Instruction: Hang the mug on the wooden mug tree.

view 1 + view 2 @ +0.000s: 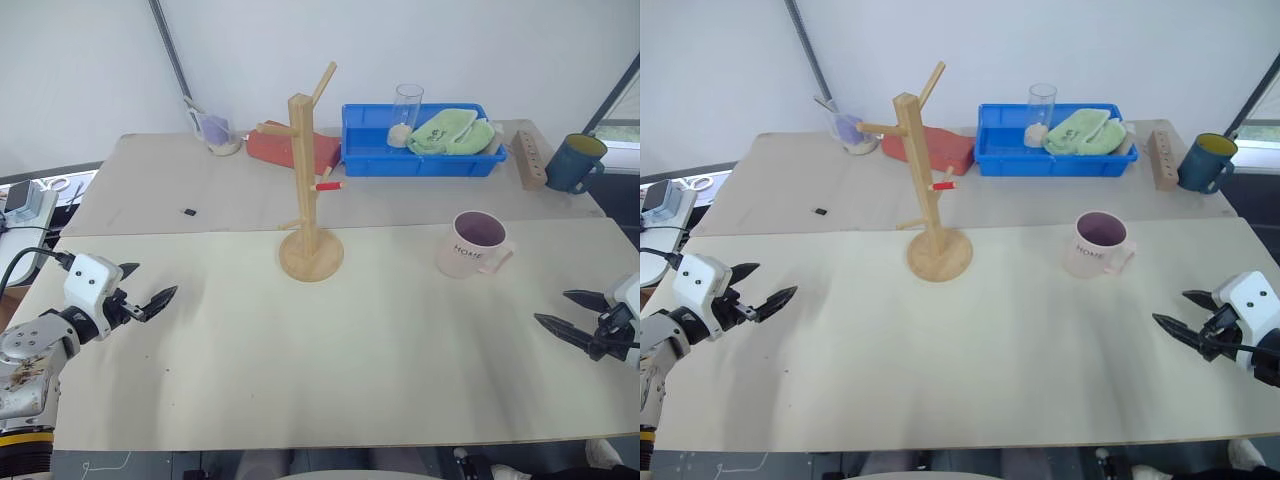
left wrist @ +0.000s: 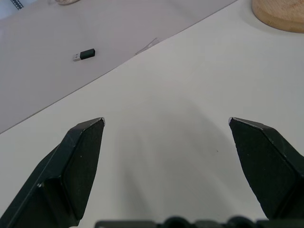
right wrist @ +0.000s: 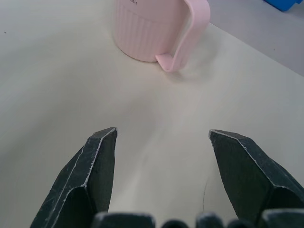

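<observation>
**Pink mug not yet picked up, tree pegs bare**

Pale pink ceramic is seen right of centre in the left eye view, where the mug (image 1: 474, 245) stands upright on the cream table (image 1: 330, 370), mouth up, so its long axis is vertical. Its loop handle is turned toward the right edge of the frame and a little toward the near edge; the "HOME" lettering faces the camera. The wooden mug tree (image 1: 307, 190) stands at the centre of the frame, well apart from the mug, its post upright on a round base and every visible peg empty.

Nothing of the task is judged done: the mug has yet to be grasped, lifted, carried across and hooked by its handle over a peg.

The right gripper (image 1: 572, 312) is held at the lower right of the frame, fingers spread wide and empty, pointed toward the mug but clear of it. The left gripper (image 1: 145, 286) is held at the lower left, likewise spread and holding nothing.
</observation>
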